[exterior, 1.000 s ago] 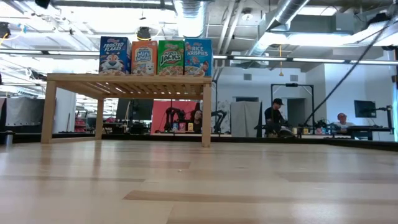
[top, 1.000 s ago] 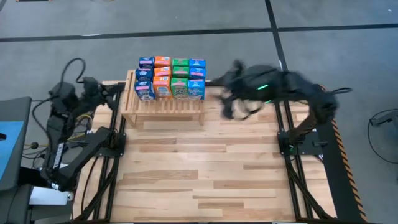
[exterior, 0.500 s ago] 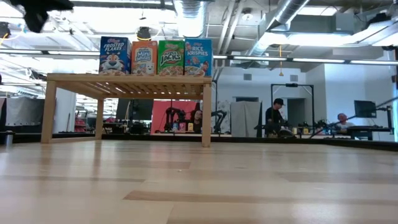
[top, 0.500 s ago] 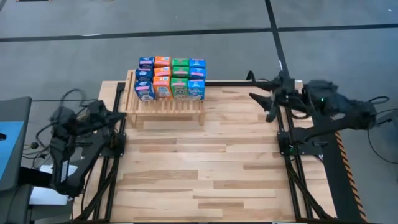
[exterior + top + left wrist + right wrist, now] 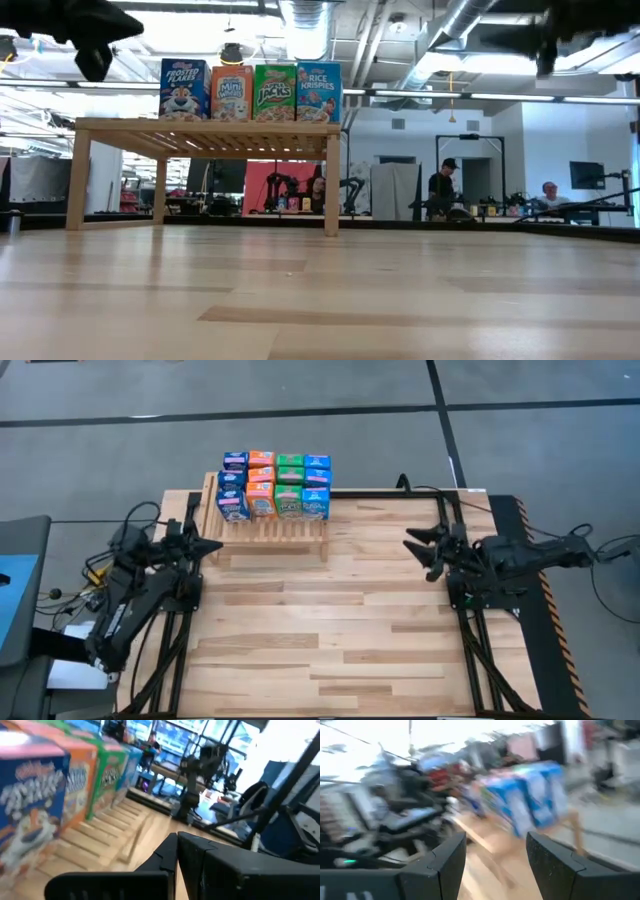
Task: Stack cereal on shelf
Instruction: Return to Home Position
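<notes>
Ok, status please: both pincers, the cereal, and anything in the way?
Left pincer shut, empty, at left edge of table, beside shelf. Right pincer open, empty, at right edge. Cereal upright in rows on shelf. Nothing in the way.

Blue, orange, green cereal boxes (image 5: 275,485); pale slatted shelf (image 5: 266,531)

Upright cereal boxes (image 5: 275,487), seemingly three rows, atop slatted shelf (image 5: 270,532)

We see two matte black jointed arms on black tube frames, the left arm (image 5: 135,585) draped with looping black cables, the right arm (image 5: 525,555) trailing a thin cable, and each claw, left claw (image 5: 207,545) and right claw (image 5: 424,552), has two angular, flat-faced dark fingers (image 5: 445,862).
</notes>
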`<state>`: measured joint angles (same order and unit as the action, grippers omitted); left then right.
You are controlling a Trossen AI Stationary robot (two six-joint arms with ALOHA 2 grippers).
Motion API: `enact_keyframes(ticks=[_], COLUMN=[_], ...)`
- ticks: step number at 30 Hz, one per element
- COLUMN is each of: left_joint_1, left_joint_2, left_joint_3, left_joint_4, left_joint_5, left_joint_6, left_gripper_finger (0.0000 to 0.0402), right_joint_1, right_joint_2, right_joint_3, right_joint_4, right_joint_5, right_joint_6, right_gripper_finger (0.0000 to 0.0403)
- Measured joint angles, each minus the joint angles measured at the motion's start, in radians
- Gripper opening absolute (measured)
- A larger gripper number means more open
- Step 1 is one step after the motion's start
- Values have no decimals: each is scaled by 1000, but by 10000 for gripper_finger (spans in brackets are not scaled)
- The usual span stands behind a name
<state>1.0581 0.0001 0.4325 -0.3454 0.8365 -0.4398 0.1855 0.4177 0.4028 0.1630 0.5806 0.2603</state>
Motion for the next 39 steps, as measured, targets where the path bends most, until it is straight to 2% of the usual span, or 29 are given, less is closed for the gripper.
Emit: enact_keyframes(ticks=[4, 7, 10, 13, 15, 20, 26, 30, 35, 39], left_joint_1=[-98, -182, -302, -421, -482, -632, -787, -861, -935, -968], left_joint_2=[4, 2, 3, 2, 3, 10, 4, 5, 4, 6], left_joint_3=[-9, -81, -175, -268, -270, -271, -272, -272, -285, -306], left_joint_4=[31, 65, 204, 344, 389, 266, 197, 148, 165, 165], left_joint_5=[-135, -171, -185, -294, -368, -506, -682, -746, -866, -898], left_joint_6=[11, 3, -40, -51, -15, 40, 82, 81, 95, 77], left_gripper_finger=[0, 0, 0, 0, 0, 0, 0, 0, 0, 0], right_joint_1=[62, 94, 113, 113, 109, 99, 99, 103, 99, 89], right_joint_2=[-6, -7, -7, -15, -22, -26, -27, -26, -26, -27], right_joint_3=[-106, -164, -202, -217, -225, -258, -351, -394, -394, -395], right_joint_4=[44, 117, 138, 130, 126, 106, 114, 141, 130, 128], right_joint_5=[162, 182, 191, 218, 253, 284, 283, 282, 283, 283], right_joint_6=[34, 39, 51, 50, 39, 34, 133, 160, 111, 108], right_gripper_finger=[233, 233, 233, 233, 233, 233, 233, 233, 233, 233])
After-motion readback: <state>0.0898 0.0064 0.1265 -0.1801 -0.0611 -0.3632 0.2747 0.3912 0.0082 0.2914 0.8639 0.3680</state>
